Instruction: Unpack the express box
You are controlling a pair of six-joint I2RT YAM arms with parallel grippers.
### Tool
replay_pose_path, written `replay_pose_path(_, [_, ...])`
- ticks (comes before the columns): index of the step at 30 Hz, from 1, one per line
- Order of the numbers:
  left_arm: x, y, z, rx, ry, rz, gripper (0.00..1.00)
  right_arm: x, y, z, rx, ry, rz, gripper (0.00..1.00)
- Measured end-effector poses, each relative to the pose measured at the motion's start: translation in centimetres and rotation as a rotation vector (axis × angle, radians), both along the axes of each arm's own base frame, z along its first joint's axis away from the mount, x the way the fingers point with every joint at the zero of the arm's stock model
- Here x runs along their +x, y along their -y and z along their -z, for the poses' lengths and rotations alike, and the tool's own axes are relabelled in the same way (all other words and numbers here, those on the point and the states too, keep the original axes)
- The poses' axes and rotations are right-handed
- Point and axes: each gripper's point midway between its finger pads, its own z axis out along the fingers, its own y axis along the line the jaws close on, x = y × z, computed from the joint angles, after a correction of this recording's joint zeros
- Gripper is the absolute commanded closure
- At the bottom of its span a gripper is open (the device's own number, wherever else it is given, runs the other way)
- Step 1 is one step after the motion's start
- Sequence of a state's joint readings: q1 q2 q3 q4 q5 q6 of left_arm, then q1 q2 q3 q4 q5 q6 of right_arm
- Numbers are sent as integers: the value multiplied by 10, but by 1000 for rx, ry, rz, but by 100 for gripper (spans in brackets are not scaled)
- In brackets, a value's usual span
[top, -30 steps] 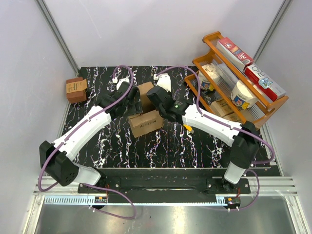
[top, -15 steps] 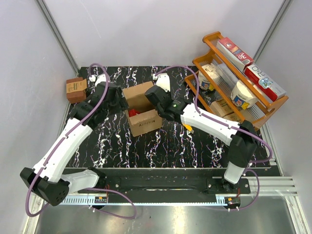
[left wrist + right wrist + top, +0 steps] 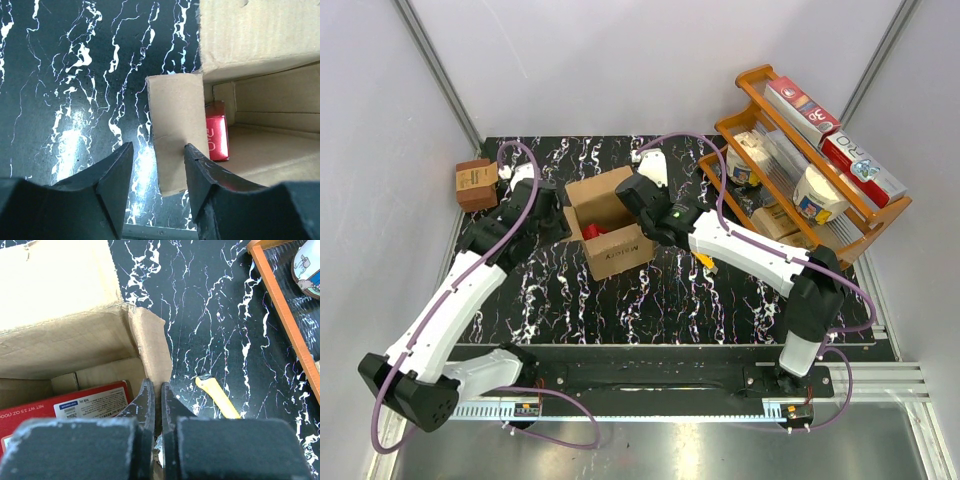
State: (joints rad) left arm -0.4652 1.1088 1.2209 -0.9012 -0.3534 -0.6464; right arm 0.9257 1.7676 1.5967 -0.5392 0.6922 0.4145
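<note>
While the left jaws stood spread before an express box flap, the right jaws were pressed together.

The top external camera sits high above and behind the arm bases. It looks steeply down, so the whole black white-veined tabletop fills mid-frame, with the orange wooden rack at upper right. The left wrist camera looks obliquely down from close in, with the left gripper along the bottom edge and the open brown corrugated cardboard box at upper right. The right wrist camera, nearer still, looks down past the right gripper, with the same box at upper left (both wrist views catch the red packet inside). All three views share that box and the surrounding tabletop.
</note>
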Motion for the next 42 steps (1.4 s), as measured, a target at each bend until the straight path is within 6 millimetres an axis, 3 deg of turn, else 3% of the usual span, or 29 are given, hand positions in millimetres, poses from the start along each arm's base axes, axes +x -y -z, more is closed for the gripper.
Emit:
replay_pose_path(9, [-5, -5, 13, 9, -18, 0, 77, 0, 0, 0, -3, -2, 0, 100])
replay_pose_path(17, [11, 8, 23, -6, -31, 32, 84, 0, 2, 1, -8, -3, 3, 100])
replay_pose_path(19, [14, 13, 23, -19, -26, 43, 78, 1, 4, 1, -11, -2, 8, 100])
replay_pose_path(20, [16, 15, 23, -26, -21, 49, 68, 1, 4, 1, -12, -2, 9, 100])
replay_pose_path(23, [21, 19, 20, -49, 3, 57, 56, 3, 7, 1, -18, -3, 14, 100])
replay_pose_path(26, [25, 21, 16, -68, 28, 53, 47, 4, 9, 1, -24, -1, 19, 100])
replay_pose_path(30, [27, 28, 12, -117, 66, 65, 44, 4, 10, 1, -26, -1, 21, 100])
replay_pose_path(38, [31, 42, 34, -149, 6, 91, 44, 4, 9, 1, -24, -3, 18, 100])
replay_pose_path(42, [35, 47, 43, -155, -21, 92, 53, 3, 7, 1, -20, -7, 7, 100])
